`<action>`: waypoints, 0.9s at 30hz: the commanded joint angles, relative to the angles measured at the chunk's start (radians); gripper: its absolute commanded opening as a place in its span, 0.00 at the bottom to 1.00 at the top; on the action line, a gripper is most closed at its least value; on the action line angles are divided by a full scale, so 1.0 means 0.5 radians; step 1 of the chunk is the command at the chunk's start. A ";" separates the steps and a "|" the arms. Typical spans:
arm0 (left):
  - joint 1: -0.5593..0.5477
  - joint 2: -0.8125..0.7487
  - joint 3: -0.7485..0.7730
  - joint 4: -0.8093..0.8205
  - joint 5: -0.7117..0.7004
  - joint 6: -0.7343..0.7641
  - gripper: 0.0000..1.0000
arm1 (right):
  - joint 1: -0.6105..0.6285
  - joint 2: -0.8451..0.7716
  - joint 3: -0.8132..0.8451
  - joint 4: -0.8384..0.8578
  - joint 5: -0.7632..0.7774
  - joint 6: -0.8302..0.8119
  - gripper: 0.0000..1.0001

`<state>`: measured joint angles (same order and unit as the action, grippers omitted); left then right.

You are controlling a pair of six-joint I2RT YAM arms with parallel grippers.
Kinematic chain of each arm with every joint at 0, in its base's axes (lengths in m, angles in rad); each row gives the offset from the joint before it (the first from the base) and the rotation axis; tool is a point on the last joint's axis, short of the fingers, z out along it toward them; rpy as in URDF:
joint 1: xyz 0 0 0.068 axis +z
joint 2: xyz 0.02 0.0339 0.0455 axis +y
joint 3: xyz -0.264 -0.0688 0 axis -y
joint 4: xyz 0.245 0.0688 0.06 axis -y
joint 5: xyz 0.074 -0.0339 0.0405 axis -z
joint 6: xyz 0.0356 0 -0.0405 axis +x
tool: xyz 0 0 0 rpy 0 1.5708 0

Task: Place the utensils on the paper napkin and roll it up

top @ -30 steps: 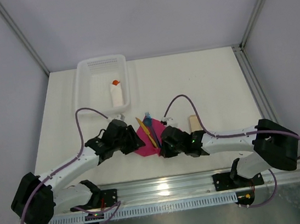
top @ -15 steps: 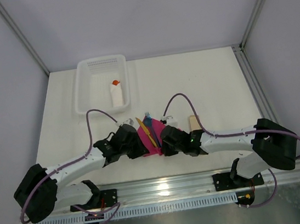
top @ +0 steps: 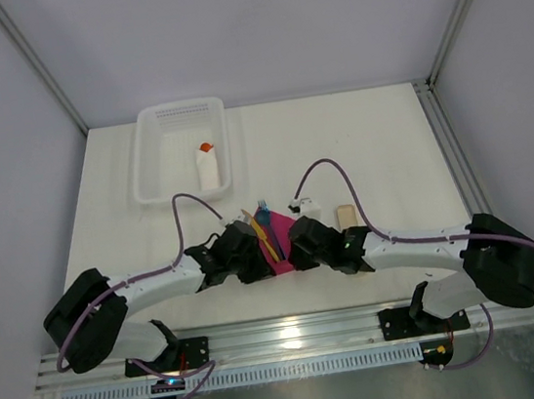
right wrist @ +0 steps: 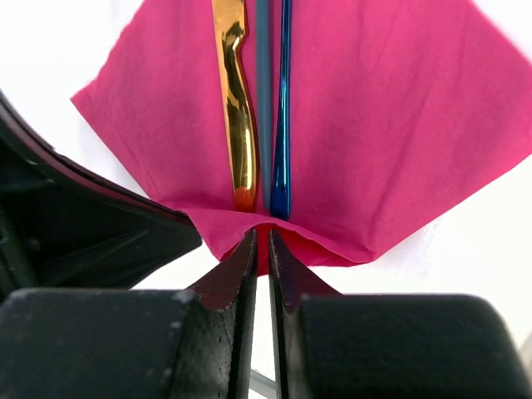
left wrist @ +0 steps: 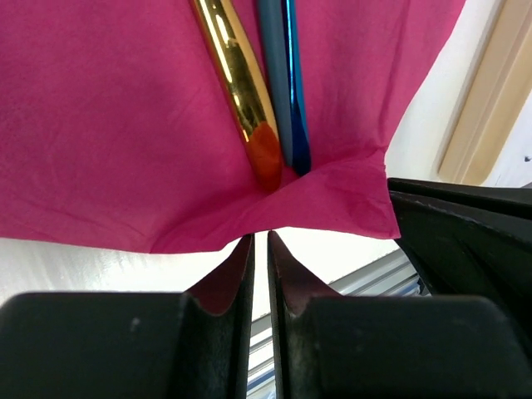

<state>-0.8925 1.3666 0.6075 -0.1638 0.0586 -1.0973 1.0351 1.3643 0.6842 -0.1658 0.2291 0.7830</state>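
Overhead, we see the paper napkin (top: 282, 256) between both arms, the utensils (top: 264, 220) lying on it. From the left wrist, the left gripper (left wrist: 259, 241) narrowly pinches its puckered edge. From the right wrist, the right gripper (right wrist: 259, 235) pinches likewise.

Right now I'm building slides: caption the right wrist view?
Right gripper pinches the pink napkin edge below the yellow knife and blue utensils.

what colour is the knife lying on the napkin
Shiny yellow-orange, almost golden. The knife shows best in the right wrist view, against the magenta napkin.
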 commanded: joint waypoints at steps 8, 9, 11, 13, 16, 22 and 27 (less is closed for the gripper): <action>-0.016 0.037 0.089 0.116 -0.031 -0.039 0.11 | -0.042 -0.293 0.028 -0.214 0.168 -0.099 0.14; -0.016 0.040 0.092 0.116 -0.028 -0.036 0.11 | -0.042 -0.314 0.003 -0.233 0.149 -0.118 0.14; -0.016 0.055 0.107 0.119 -0.019 -0.030 0.11 | -0.042 -0.357 -0.031 -0.218 0.061 -0.142 0.14; -0.016 0.074 0.126 0.128 -0.010 -0.030 0.11 | -0.042 -0.351 -0.052 -0.199 -0.037 -0.200 0.14; -0.016 0.101 0.138 0.141 -0.016 -0.033 0.11 | -0.042 -0.311 -0.077 -0.120 -0.170 -0.219 0.12; -0.016 0.117 0.181 0.138 -0.022 -0.030 0.11 | -0.042 -0.152 -0.049 0.009 -0.207 -0.241 0.09; -0.016 0.129 0.209 0.125 -0.028 -0.024 0.11 | -0.061 0.007 0.018 0.077 -0.188 -0.277 0.08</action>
<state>-0.8955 1.4261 0.6724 -0.1307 0.0605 -1.1164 1.0134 1.3350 0.6548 -0.1917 0.1310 0.6769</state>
